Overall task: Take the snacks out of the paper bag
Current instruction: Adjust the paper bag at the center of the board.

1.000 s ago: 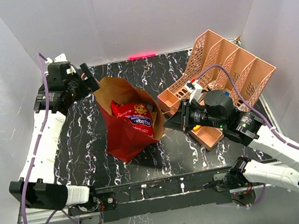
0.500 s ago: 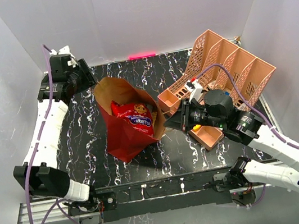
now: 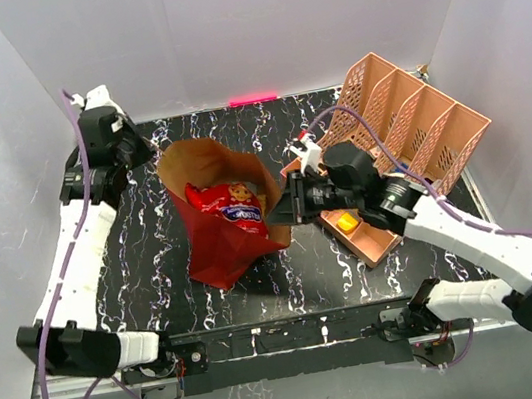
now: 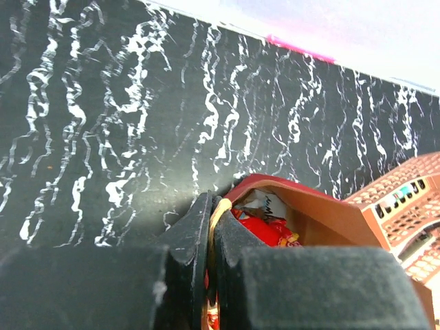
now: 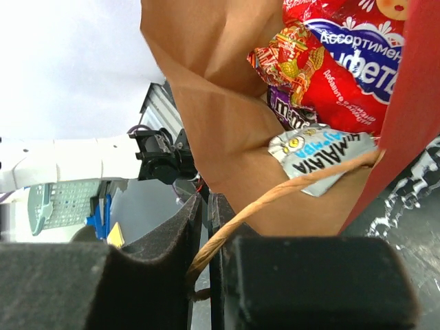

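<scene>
On the black marbled table (image 3: 147,279), the paper bag (image 3: 221,247) stands open between the arms, the left gripper (image 4: 212,201) pinched tight on its left handle (image 4: 221,209) and the right gripper (image 5: 205,201) clamped on its right handle (image 5: 289,189), while the red chip bag (image 3: 231,205) and small candy packets (image 5: 317,155) lie inside.

left arm (image 3: 77,234), right arm (image 3: 459,235): white links | black joints, jaws | purple cables (image 3: 81,138)
</scene>
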Controlling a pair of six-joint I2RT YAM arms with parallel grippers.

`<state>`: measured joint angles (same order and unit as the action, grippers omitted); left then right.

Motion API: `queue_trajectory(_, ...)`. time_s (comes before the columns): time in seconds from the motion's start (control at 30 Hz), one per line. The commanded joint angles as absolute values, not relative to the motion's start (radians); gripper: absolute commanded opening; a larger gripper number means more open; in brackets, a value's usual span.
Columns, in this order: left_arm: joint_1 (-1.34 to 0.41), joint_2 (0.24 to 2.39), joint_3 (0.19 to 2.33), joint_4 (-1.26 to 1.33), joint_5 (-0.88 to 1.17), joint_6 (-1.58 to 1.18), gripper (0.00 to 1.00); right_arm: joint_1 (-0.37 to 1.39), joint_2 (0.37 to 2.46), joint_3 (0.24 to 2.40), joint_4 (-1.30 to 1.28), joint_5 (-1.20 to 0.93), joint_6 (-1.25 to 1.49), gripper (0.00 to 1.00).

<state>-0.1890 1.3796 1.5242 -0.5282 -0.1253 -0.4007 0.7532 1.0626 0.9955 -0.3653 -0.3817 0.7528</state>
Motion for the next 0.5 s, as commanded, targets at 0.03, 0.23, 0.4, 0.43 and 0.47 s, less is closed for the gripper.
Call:
queue_trajectory(0.03, -0.180, 1.190, 1.501, -0.319, -0.396, -0.361, 0.00, 0.793, 1.206, 1.141, -0.199, -0.484, 0.732, 0.13)
queue_trajectory(0.23, -0.178, 1.183, 1.582, -0.258, -0.682, -0.218, 0.00, 0.850, 1.389, 1.222, -0.013, -0.502, 0.798, 0.13)
queue_trajectory(0.4, -0.179, 1.173, 1.602, -0.245, -0.614, -0.152, 0.00, 0.938, 1.549, 1.238, 0.195, -0.489, 0.884, 0.13)
queue_trajectory(0.43, -0.185, 1.155, 1.575, -0.251, -0.562, -0.160, 0.00, 0.955, 1.577, 1.241, 0.217, -0.480, 0.889, 0.13)
queue_trajectory(0.47, -0.186, 1.132, 1.533, -0.252, -0.494, -0.174, 0.00, 0.970, 1.607, 1.241, 0.231, -0.473, 0.896, 0.13)
